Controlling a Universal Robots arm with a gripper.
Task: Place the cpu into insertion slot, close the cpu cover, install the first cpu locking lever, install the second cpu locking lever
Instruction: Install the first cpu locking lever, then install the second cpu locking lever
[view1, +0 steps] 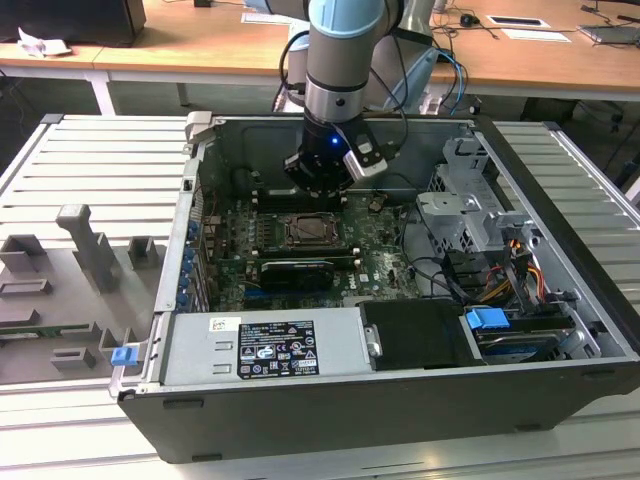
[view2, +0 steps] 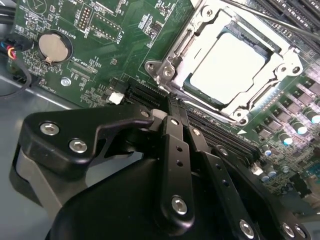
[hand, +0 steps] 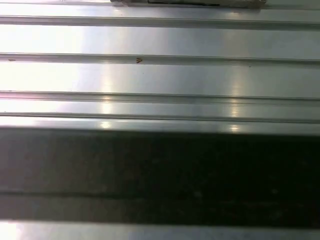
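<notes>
While hanging inside one open computer case (view1: 400, 420), sits as one gripper (view1: 322, 192) on one arm (view1: 345, 40), low over one green circuit board (view1: 385, 262). Counted in the second wrist view: two black fingers (view2: 172, 145), drawn together at the tips with no gap seen, clasping nothing.

Just beyond the fingertips, apart from them: one cpu (view2: 227, 65), pale silver, lying flat in one insertion slot (view2: 272, 50). Lying down flat around the chip: one cpu cover (view2: 172, 60), a silver frame whose square opening leaves the chip's top bare. No contact between fingers and cover. Crossing past the far edge of the socket, away from the fingers: one thin metal rod (view2: 260, 17); cannot tell whether latched.

Directly beneath the fingertips, between them and the socket: long black memory slots (view2: 225, 140), number unclear. Off to one side of the fingers, farther than the chip: one round coin battery (view2: 52, 47) on the board.

Seen from the exterior view, nearer the camera than the fingers: one grey power supply box (view1: 265, 345) with two labels. Outside the case, on the exterior view's left: one grey fixture tray (view1: 60, 310) and one small blue clip (view1: 122, 355).

Seen in the first wrist view: one ribbed silver metal surface (hand: 160, 75) and one dark band (hand: 160, 170).
</notes>
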